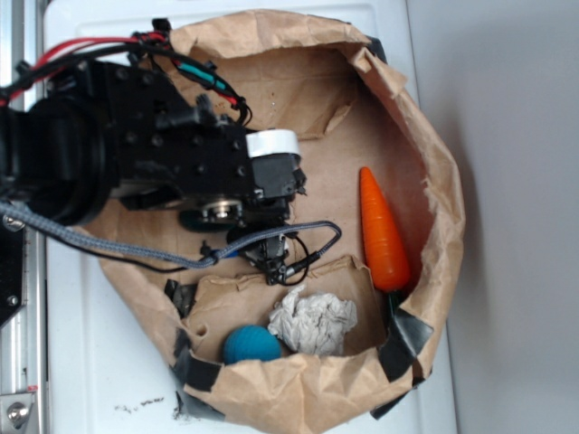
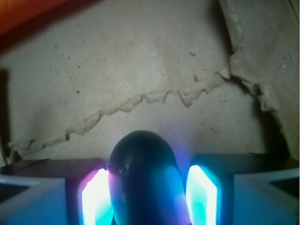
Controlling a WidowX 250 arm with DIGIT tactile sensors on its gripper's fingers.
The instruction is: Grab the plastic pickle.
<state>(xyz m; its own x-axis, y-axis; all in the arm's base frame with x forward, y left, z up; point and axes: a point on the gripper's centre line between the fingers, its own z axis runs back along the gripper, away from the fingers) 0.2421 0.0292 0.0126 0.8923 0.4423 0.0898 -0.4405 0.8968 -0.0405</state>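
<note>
Gripping the plastic pickle (image 2: 143, 180) between both glowing pads (image 2: 96, 199), gripper (image 2: 149, 197) closed snugly on its dark rounded body, one blunt end poking out past the fingertips. Hanging over torn brown paper lining (image 2: 140, 65) inside the paper bag (image 1: 434, 163). Orange carrot (image 1: 384, 231) lying well off to one side against the bag wall; crumpled white paper wad (image 1: 312, 321) and teal ball (image 1: 251, 345) near, side by side in the bag's lower pocket. From the exterior view, pickle hidden beneath the black wrist (image 1: 208, 163).

A white tabletop (image 1: 109, 362) under even light meets a grey floor (image 1: 516, 181).
</note>
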